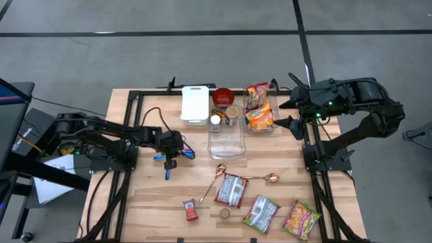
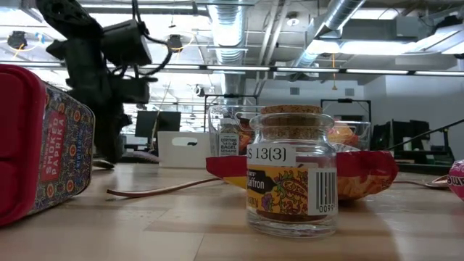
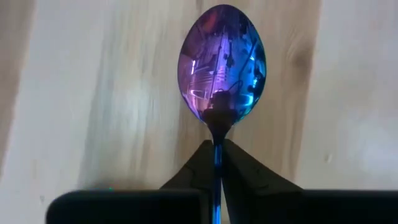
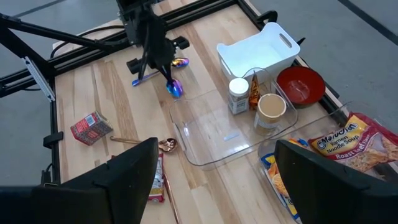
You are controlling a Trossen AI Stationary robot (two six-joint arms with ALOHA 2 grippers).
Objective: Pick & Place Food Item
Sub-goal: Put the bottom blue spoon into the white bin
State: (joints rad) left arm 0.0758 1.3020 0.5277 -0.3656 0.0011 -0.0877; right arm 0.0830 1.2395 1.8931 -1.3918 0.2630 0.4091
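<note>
While your left claw [image 3: 217, 146] is shut tight on the neck of the iridescent blue-purple metal spoon [image 3: 222, 62], the bowl pointing straight ahead of it over the wooden table [image 1: 135, 202], your right claw [image 1: 291, 111] waits wide open and empty. No food item is picked yet; the noodle packets [image 1: 302, 219] lie close together, untouched.

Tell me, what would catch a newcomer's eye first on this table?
Probably the iridescent blue-purple spoon, pinched by its handle in the left hand over the table's left side. Next, the clear glass dish at the centre, and the bright noodle packets beside the open right hand.
</note>
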